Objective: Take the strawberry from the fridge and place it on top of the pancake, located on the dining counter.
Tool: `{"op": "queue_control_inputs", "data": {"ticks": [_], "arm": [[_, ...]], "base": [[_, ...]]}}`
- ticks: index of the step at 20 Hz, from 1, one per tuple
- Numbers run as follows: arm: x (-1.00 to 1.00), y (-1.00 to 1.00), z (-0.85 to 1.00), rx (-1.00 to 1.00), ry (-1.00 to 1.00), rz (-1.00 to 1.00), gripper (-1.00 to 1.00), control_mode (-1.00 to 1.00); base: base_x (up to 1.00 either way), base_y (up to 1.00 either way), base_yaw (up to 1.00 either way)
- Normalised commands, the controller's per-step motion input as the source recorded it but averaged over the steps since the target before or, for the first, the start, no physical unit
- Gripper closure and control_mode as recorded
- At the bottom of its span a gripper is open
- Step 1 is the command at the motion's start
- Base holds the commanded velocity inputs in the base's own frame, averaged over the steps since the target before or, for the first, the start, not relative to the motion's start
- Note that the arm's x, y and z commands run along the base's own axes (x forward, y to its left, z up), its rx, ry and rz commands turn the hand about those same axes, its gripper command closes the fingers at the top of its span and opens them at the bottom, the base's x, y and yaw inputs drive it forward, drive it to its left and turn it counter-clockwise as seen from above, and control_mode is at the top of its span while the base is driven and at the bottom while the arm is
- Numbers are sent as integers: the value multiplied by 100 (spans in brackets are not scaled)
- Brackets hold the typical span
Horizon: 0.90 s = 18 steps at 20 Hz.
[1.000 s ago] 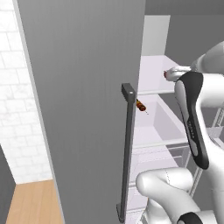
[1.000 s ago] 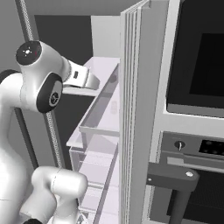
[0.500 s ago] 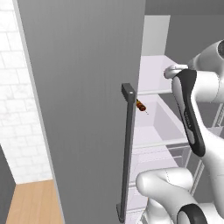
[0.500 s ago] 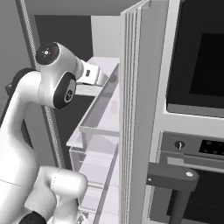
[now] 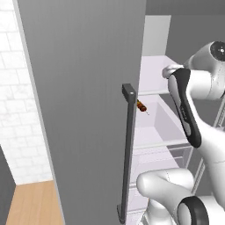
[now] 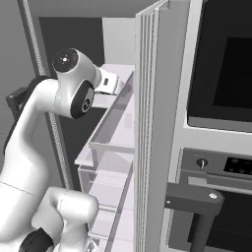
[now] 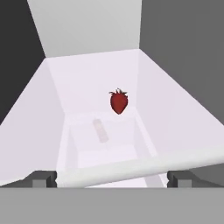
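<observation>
The hand [image 7: 112, 179] is wide apart and empty; its two dark finger tips [image 7: 43, 179] stand at the lower left and lower right of the hand view, and nothing is between them. Above them, near the middle of this view, the strawberry [image 7: 118, 102] sits on a pale shelf [image 7: 87, 78] inside the fridge [image 5: 83, 88], well apart from the tips.

The step in hand looks like the reach for the berry — no grasp is made yet. The next move calls for going forward until the tips stand on both sides of it, then closing gently, because it is small and round.

In the left base view the grey door hides most of the shelves, and a small brown-orange thing [image 5: 141, 106] at the door edge is hard to name.
</observation>
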Motion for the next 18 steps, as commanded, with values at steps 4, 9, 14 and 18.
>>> {"op": "queue_control_inputs", "data": {"ticks": [4, 9, 14, 18], "arm": [[36, -11, -13, 0, 0, 0, -100, -100], [40, -15, -3, 0, 1, 0, -100, -100], [37, -2, -8, 0, 1, 0, -100, -100], [39, -7, -8, 0, 1, 0, -100, -100]], "base": [[0, 0, 0], [0, 0, 0], [0, 0, 0], [0, 0, 0]]}}
